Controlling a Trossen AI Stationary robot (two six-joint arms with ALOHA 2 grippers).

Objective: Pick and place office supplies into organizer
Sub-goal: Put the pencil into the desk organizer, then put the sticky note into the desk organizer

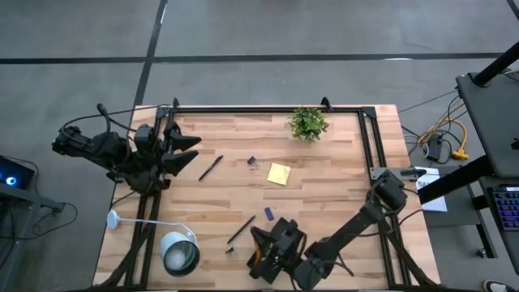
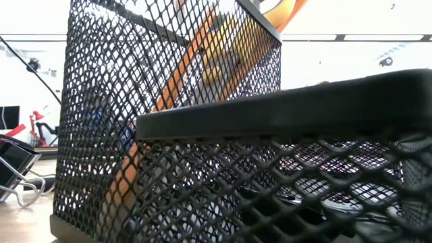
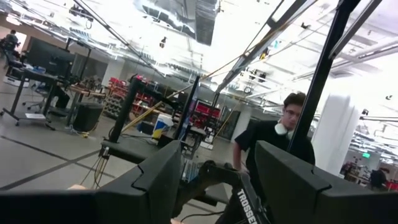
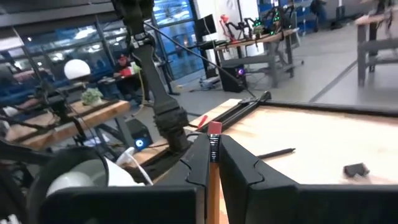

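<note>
1. The right gripper (image 4: 213, 163) is seen at the near edge of the table, just right of the lamp (image 1: 179, 253). Its fingers are closed to a narrow gap on an orange pencil (image 4: 214, 168), which stands upright between them with its red eraser end above the fingertips.
2. The pencil appears to be held upright so that it can be lowered end-first into a tall compartment.
3. The organizer (image 2: 169, 135) fills the low view as black mesh, with orange pencils already leaning inside its tall cup. In the high view it is mostly hidden under the right arm at the near edge, so its exact place relative to the gripper cannot be told.
4. The left gripper (image 1: 185, 152) waits at the far left of the table; its fingers are spread apart and hold nothing.
5. Still loose on the wood are a black pen (image 1: 211, 168) near the left gripper, a binder clip (image 1: 253, 163), a yellow sticky-note pad (image 1: 278, 173), a second pen (image 1: 241, 229) and a small blue piece (image 1: 268, 213).
6. A potted plant (image 1: 308, 123) stands at the far edge, well apart from the work.
</note>
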